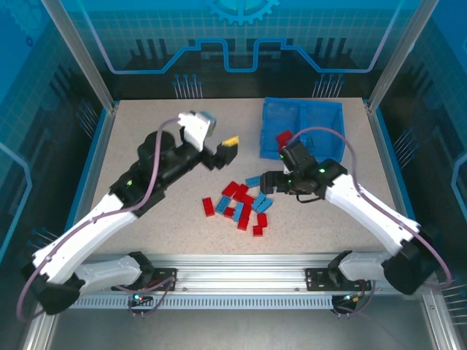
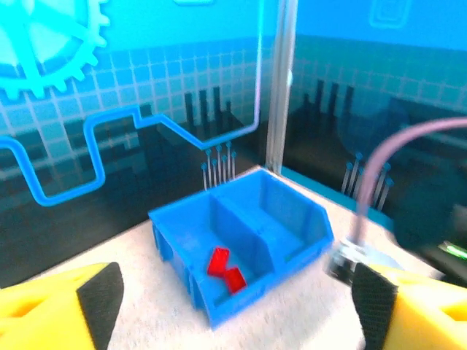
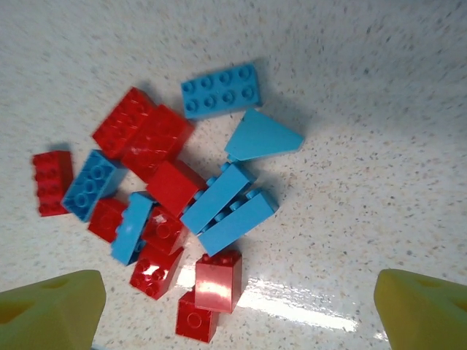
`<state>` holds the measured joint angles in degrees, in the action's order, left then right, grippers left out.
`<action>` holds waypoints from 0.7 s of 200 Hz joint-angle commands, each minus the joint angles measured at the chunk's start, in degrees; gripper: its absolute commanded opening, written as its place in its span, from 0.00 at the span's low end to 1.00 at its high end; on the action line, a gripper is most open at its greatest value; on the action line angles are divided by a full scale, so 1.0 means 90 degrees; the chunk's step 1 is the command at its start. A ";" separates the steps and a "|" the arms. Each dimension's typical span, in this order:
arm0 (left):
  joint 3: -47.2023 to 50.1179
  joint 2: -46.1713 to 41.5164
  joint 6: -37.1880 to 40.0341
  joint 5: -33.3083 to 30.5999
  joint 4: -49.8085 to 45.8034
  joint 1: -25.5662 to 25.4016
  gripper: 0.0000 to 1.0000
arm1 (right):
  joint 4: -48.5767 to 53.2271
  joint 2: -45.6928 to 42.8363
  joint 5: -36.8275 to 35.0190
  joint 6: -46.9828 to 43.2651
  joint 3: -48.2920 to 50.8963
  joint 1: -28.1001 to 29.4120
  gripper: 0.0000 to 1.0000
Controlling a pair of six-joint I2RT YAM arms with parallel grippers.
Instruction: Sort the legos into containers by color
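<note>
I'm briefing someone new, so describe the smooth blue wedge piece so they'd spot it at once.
Find the pile of loose legos on the table, near the blue bin. In the right wrist view, the wedge lies at the pile's upper right edge, below an eight-stud blue brick. It alone is triangular, with no studs showing.

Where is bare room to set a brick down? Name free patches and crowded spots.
Free: the bin's right compartment; the table's far-left corner; the strip between brick pile and near rail. Crowded: the pile by the right gripper.
</note>
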<state>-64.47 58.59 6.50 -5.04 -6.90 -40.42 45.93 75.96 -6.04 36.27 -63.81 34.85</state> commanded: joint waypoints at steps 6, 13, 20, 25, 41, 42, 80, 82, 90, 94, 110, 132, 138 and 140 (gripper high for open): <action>0.0967 -0.0822 0.2059 0.1244 -0.1403 0.0009 0.99 | -0.0208 0.0912 0.0123 0.0118 -0.0338 0.0102 0.95; 0.1234 -0.1100 0.2428 0.1496 -0.1605 0.0001 0.99 | -0.0255 0.1135 -0.0020 0.0120 -0.0369 0.0112 0.96; 0.1489 -0.1378 0.2658 0.1704 -0.1723 0.0007 0.99 | -0.0363 0.1313 -0.0152 0.0107 -0.0356 0.0107 0.97; 0.1680 -0.1573 0.2758 0.1778 -0.1764 0.0003 0.99 | -0.0438 0.1442 -0.0247 0.0091 -0.0351 0.0103 0.98; 0.2154 -0.2075 0.2907 0.2025 -0.1787 0.0006 0.99 | -0.0683 0.1812 -0.0381 0.0121 -0.0371 0.0064 1.00; 0.2178 -0.2100 0.2914 0.2034 -0.1785 0.0008 0.99 | -0.0701 0.1842 -0.0382 0.0121 -0.0371 0.0064 1.00; 0.2514 -0.2243 0.2969 0.2563 -0.1986 0.0001 0.99 | -0.1155 0.2732 -0.0522 0.0284 -0.0552 -0.0062 0.98; 0.2514 -0.2228 0.2964 0.2577 -0.1995 0.0000 0.99 | -0.1182 0.2771 -0.0535 0.0278 -0.0560 -0.0068 0.98; 0.2523 -0.2178 0.2950 0.2600 -0.1976 0.0004 0.99 | -0.1265 0.2928 -0.0598 0.0257 -0.0608 -0.0090 0.96; 0.2534 -0.2158 0.2949 0.2609 -0.1957 0.0000 0.99 | -0.1289 0.3004 -0.0635 0.0257 -0.0641 -0.0101 0.95; 0.2568 -0.2108 0.2941 0.2649 -0.1835 -0.0006 0.99 | -0.1441 0.3239 -0.0648 0.0214 -0.0692 -0.0175 0.87; 0.2583 -0.2060 0.2891 0.2669 -0.1681 -0.0010 0.99 | -0.1455 0.3483 -0.0439 0.0289 -0.0738 -0.0323 0.74; 0.2589 -0.2049 0.2873 0.2669 -0.1660 -0.0003 0.99 | -0.1442 0.3520 -0.0432 0.0308 -0.0733 -0.0345 0.72; 0.2589 -0.2047 0.2872 0.2669 -0.1659 -0.0001 0.99 | -0.1442 0.3534 -0.0430 0.0314 -0.0725 -0.0349 0.71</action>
<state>-41.67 40.07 31.68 16.43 -23.73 -40.40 33.80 105.95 -10.07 38.06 -68.75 33.17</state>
